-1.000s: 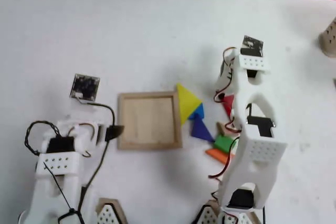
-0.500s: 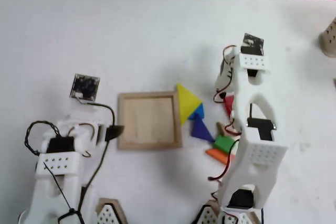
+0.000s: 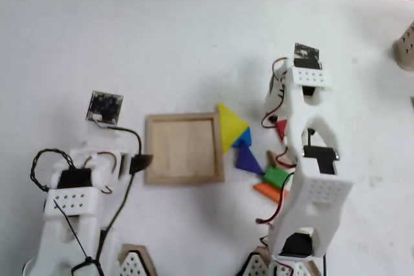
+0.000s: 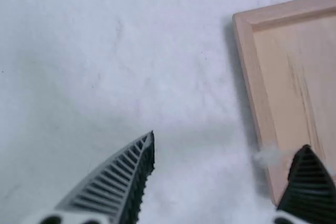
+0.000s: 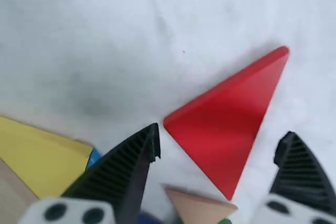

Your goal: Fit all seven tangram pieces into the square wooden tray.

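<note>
While my right pincer (image 5: pixel 220 135) hangs wide over the red wooden triangle (image 5: pixel 231 129), one finger on either side of it and neither touching it, I judge that I am at the first pick of the job. The square wooden tray (image 3: pixel 184 148) sits mid-table on the white table (image 3: pixel 129 50) with nothing inside it, so all seven pieces are yet to go in.

The pieces lie in a cluster just right of the tray. The large yellow triangle (image 3: pixel 229 126) touches the tray's right rim, with the small blue triangle (image 3: pixel 243 138) and the purple triangle (image 3: pixel 248 158) against it. Nearer and farther right are the tan wooden triangle (image 3: pixel 273 158), the green block (image 3: pixel 277 176) and the orange piece (image 3: pixel 266 191). The red triangle lies right of the yellow one, apart from it, at the far end of the cluster.

Next, as I see it, I must come down squarely, pinch the red triangle across its flat sides without nudging the tan one just beside it, then carry it left to a tray corner.

My left pincer (image 4: pixel 227 141) is wide too and holds nothing; it rests just beside the tray's left rim, near the near corner, placed to steady the tray.

I can read no label, brand or writing on the tray or pieces.
</note>
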`<state>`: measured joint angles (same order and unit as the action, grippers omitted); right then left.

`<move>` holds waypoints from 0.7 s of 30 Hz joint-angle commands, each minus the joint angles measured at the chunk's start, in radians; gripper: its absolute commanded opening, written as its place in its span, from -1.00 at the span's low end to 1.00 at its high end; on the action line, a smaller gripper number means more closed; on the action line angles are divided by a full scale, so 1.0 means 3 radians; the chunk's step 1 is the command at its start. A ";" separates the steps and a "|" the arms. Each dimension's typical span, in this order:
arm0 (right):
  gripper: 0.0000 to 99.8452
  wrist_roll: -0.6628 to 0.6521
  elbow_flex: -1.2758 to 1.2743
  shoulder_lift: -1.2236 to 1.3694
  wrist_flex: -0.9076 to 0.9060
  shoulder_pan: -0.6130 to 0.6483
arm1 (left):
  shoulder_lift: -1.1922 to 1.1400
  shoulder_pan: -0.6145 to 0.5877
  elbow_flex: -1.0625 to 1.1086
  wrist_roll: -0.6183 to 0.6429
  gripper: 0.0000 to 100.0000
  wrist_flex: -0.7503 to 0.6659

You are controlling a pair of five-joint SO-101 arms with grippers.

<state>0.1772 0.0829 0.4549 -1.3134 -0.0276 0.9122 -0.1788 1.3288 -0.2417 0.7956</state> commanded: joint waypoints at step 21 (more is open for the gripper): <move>-0.24 0.0169 -0.0731 -0.0448 0.0719 0.0059 | 0.0018 0.0018 -0.0026 -0.0107 -0.22 0.0020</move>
<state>0.2232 -0.1442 0.3690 -1.1139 -0.0184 0.9122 -0.1788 1.3288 -0.2647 0.7956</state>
